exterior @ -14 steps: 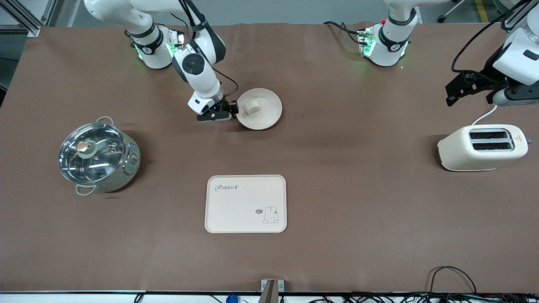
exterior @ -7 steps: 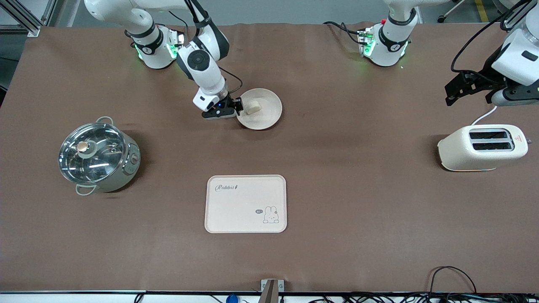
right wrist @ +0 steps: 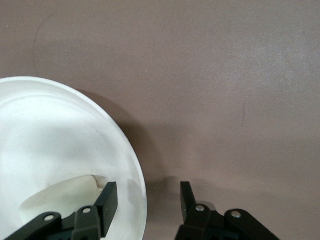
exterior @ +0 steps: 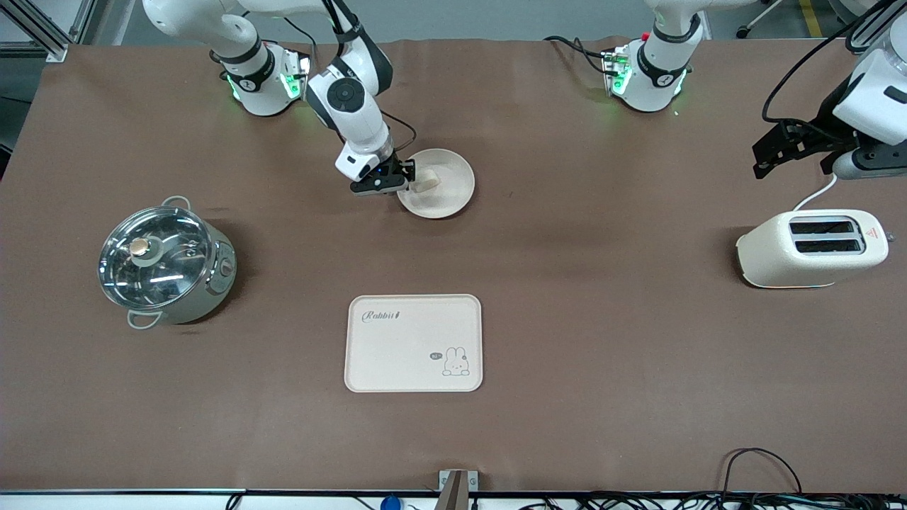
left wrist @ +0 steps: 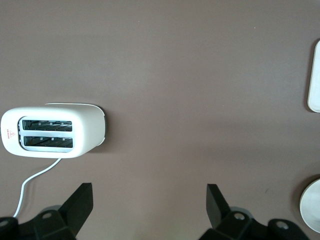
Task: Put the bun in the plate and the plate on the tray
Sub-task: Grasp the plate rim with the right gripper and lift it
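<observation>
The round cream plate (exterior: 451,188) lies on the table toward the robots' bases, with the small pale bun (exterior: 429,182) in it. My right gripper (exterior: 404,178) is low at the plate's rim on the right arm's side. In the right wrist view it (right wrist: 148,193) stands open astride the rim of the plate (right wrist: 60,135): one finger is inside, close to the bun (right wrist: 60,199), and the other is outside over the table. The "Rabbit" tray (exterior: 414,343) lies bare, nearer the front camera. My left gripper (exterior: 767,160) (left wrist: 149,194) waits open in the air beside the toaster.
A white toaster (exterior: 811,248) (left wrist: 52,132) with its cord stands at the left arm's end. A steel pot with a glass lid (exterior: 166,262) stands at the right arm's end. The left wrist view catches an edge of the tray (left wrist: 315,75) and of the plate (left wrist: 312,206).
My right gripper has slid from beside the plate onto its rim, and its jaws have narrowed around it. The left arm has barely shifted. Plate, bun and tray lie as before.
</observation>
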{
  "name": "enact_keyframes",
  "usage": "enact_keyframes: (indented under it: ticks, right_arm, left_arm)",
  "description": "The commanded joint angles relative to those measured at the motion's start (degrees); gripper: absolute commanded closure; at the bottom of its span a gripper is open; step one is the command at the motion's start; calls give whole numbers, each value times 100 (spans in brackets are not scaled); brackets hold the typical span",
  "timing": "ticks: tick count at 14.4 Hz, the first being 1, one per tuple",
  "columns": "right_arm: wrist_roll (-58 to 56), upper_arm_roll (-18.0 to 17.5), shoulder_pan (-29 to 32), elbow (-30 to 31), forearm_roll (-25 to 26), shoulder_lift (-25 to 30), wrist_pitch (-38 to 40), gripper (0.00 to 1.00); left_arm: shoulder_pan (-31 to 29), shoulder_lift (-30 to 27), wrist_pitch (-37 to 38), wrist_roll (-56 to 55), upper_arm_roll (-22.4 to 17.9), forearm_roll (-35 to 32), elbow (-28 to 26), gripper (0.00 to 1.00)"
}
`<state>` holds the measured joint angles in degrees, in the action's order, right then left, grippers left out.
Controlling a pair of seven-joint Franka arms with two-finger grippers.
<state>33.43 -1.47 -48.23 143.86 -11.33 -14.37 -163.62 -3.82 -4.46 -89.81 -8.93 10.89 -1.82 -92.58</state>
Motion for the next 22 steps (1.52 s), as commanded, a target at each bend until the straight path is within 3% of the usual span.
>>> enact_keyframes:
  ticks: [1,3,5,11,14,17,22]
  right_arm:
    - [24,33,-64,-42,-115,-75,-99,78]
    - [24,33,-117,-51,-115,-83,-126,92]
    - [24,33,-143,-78,-115,-197,-248,100]
    - [217,24,-117,-332,-133,-189,-241,100]
    - [226,24,-90,-631,-141,-110,173,100]
    - [200,24,-73,-920,-702,-14,217,100]
    - [60,42,488,-2158,-994,75,1533,100]
  left_arm:
    - [-171,-64,7,129,1,103,-15,0]
    - [-190,-64,7,129,1,103,-23,0]
    - [-190,-64,7,129,1,103,-23,0]
    - [-190,-64,7,129,1,103,-23,0]
    - [-190,-47,7,129,1,103,-23,0]
    - [-190,-46,7,129,1,103,-23,0]
    - [-190,-11,-2,129,1,103,-14,0]
